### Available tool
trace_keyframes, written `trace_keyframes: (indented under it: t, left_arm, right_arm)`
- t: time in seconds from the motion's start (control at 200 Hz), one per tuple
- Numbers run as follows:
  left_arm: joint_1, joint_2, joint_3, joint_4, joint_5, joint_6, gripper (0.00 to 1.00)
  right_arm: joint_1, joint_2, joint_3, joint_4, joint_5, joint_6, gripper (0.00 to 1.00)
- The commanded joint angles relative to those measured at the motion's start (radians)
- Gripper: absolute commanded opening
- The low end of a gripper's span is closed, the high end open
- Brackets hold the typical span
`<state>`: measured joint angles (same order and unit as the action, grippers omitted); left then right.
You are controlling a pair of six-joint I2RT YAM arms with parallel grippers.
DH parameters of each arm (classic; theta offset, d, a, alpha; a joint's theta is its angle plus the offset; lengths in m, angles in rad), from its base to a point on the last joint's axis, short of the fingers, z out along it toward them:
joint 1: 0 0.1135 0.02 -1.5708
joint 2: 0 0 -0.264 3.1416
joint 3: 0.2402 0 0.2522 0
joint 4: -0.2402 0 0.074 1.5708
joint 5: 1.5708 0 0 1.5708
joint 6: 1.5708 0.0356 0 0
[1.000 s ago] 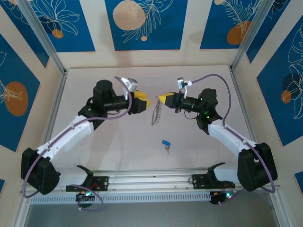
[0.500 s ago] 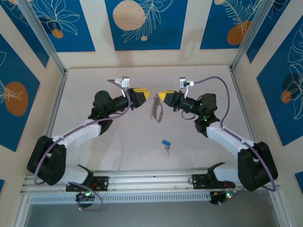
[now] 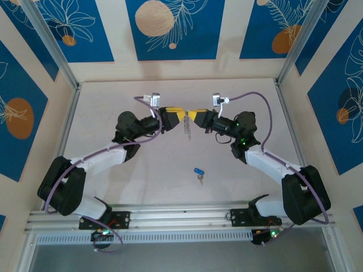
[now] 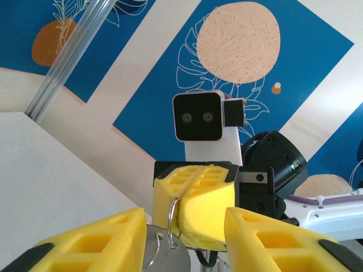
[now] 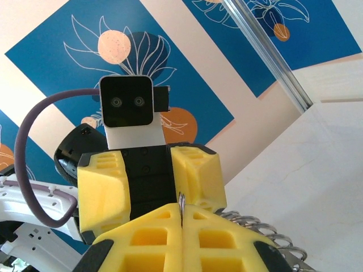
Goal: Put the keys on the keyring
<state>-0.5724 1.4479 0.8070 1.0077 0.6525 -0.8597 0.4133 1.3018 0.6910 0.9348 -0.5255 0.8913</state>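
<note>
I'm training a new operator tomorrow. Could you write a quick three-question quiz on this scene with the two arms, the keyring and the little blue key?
1. Multiple choice: where is the blue-headed key? A) lying on the table; B) gripped in the left pincer; C) threaded on the keyring.
2. True or false: the right pincer is shut on the keyring, which is held up off the table.
3. Fill in the blank: in the left wrist view, the fingers of the left pincer stand ____ (apart / pressed together).

Key: 1 A. 2 True. 3 apart.
</note>
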Motion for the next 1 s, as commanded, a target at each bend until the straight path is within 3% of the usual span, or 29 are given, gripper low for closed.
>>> trace_keyframes:
  t: [0.0,0.32,0.55,0.7,0.785,0.81,0.905,0.995]
  left_arm:
    - [-0.015,0.014,0.026,0.052,0.021,-0.009,0.40]
    - [-0.024,0.028,0.033,0.053,0.018,-0.004,0.33]
    - [-0.029,0.036,0.052,0.054,0.022,-0.002,0.19]
    - [-0.033,0.043,0.064,0.055,0.031,-0.001,0.00]
    - [-0.033,0.042,0.069,0.048,0.039,0.005,0.00]
    - [-0.033,0.039,0.072,0.033,0.045,0.014,0.00]
    - [-0.029,0.004,0.105,-0.107,0.074,0.099,0.00]
    - [-0.024,-0.036,0.178,-0.359,0.133,0.242,0.00]
  right_arm:
    - [0.009,0.004,0.023,0.052,0.021,0.006,0.00]
    - [0.009,0.000,0.023,0.044,0.020,0.003,0.00]
    - [0.008,-0.001,0.022,0.039,0.008,0.003,0.00]
    - [0.007,0.001,0.026,0.029,0.001,0.000,0.00]
    - [-0.002,-0.007,0.034,0.001,-0.016,-0.010,0.00]
    - [-0.009,-0.013,0.037,-0.016,-0.021,-0.013,0.06]
    - [-0.059,-0.047,0.034,-0.064,-0.052,-0.015,0.44]
    - [-0.116,-0.101,0.029,-0.138,-0.107,-0.043,0.56]
